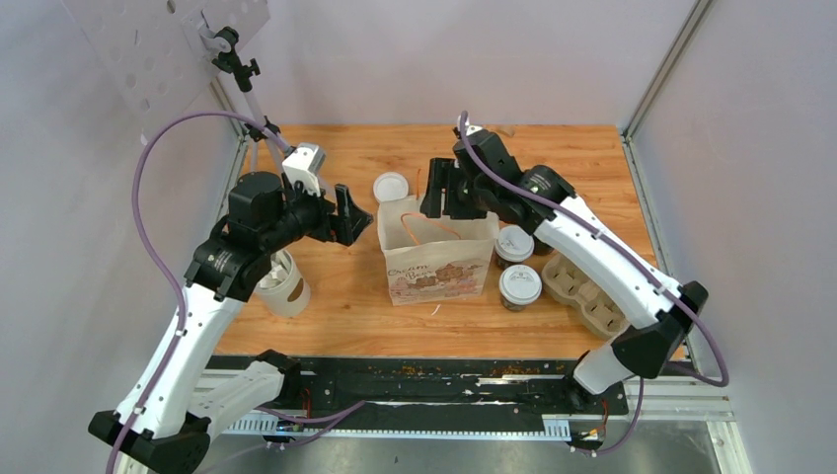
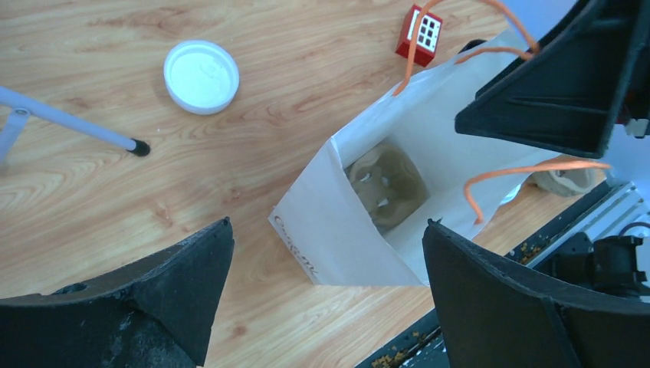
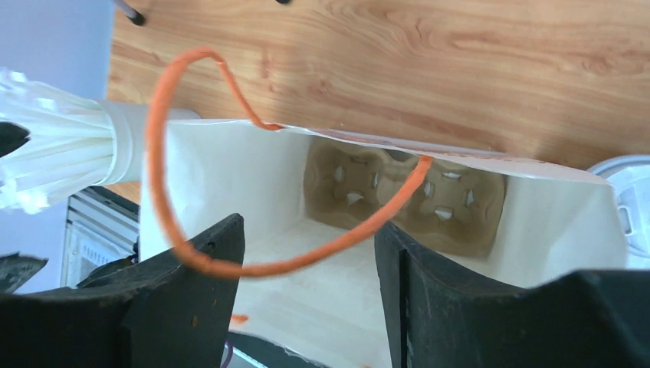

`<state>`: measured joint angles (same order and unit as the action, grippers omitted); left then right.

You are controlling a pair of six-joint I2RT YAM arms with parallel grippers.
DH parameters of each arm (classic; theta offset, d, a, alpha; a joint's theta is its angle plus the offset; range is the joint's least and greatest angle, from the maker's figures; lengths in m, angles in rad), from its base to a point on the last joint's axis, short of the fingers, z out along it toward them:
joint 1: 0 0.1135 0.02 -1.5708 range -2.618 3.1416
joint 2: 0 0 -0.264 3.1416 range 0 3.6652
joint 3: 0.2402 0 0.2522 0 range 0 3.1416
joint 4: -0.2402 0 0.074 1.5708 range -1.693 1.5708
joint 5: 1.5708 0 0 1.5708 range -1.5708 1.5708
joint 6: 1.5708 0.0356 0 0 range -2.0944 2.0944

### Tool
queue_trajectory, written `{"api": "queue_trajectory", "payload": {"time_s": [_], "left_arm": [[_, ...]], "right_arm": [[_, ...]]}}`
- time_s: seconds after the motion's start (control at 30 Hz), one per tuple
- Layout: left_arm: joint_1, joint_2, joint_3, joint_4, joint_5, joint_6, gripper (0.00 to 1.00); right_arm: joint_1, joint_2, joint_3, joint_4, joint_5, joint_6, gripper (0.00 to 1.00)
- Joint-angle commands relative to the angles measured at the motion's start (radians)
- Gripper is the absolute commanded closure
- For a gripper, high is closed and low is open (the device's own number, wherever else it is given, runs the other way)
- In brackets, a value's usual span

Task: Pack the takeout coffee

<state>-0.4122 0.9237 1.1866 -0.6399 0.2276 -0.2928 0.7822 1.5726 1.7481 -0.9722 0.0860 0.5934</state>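
Note:
Two takeout coffee cups (image 1: 514, 244) (image 1: 520, 285) with white sip lids stand on the table, just right of the white paper bag (image 1: 434, 255). The bag stands upright with its mouth open, and a brown cardboard carrier (image 2: 385, 188) (image 3: 402, 192) lies at its bottom. My left gripper (image 1: 347, 217) (image 2: 328, 224) hovers at the bag's left side, open and empty. Over the bag's back edge, my right gripper (image 1: 449, 193) (image 3: 309, 224) is open too. The bag's orange handle (image 3: 165, 153) loops loosely across the gap between its fingers. One cup lid (image 3: 632, 199) shows at the right wrist view's edge.
A lidless pale cup (image 1: 284, 284) stands beside the left arm. A loose flat white lid (image 1: 391, 186) (image 2: 201, 76) lies behind the bag, with a small red tag (image 2: 420, 31) near the handles. A second cardboard carrier (image 1: 582, 288) sits right of the cups.

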Motion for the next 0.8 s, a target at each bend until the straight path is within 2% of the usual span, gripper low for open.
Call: {"api": "queue_trajectory", "payload": {"time_s": [0.0,0.13,0.27,0.43,0.47,0.5,0.53,0.63,0.77], "left_arm": [[0.0,-0.014,0.071,-0.001,0.004,-0.043,0.0],[-0.001,-0.033,0.062,0.03,-0.016,-0.087,0.0],[0.002,-0.045,0.03,0.093,0.079,-0.134,0.0],[0.046,-0.049,-0.073,0.229,0.197,-0.302,0.0],[0.047,-0.053,-0.085,0.238,0.194,-0.316,0.0],[0.047,-0.055,-0.088,0.231,0.188,-0.316,0.0],[0.047,-0.055,-0.081,0.208,0.18,-0.302,0.0],[0.047,-0.056,-0.056,0.12,0.132,-0.234,0.01],[0.047,-0.032,-0.038,0.058,0.145,-0.173,0.13]], "right_arm": [[-0.001,-0.119,-0.066,0.174,-0.007,-0.051,0.36],[-0.006,-0.194,-0.087,0.236,-0.019,-0.097,0.36],[-0.006,-0.276,-0.12,0.298,-0.057,-0.162,0.34],[-0.006,-0.36,-0.148,0.272,-0.053,-0.218,0.16],[-0.005,-0.375,-0.154,0.254,-0.04,-0.226,0.09],[-0.006,-0.391,-0.163,0.233,-0.025,-0.235,0.02],[-0.006,-0.409,-0.175,0.214,-0.009,-0.244,0.0],[-0.005,-0.482,-0.233,0.174,0.059,-0.273,0.0],[-0.005,-0.56,-0.333,0.139,0.154,-0.305,0.0]]}}
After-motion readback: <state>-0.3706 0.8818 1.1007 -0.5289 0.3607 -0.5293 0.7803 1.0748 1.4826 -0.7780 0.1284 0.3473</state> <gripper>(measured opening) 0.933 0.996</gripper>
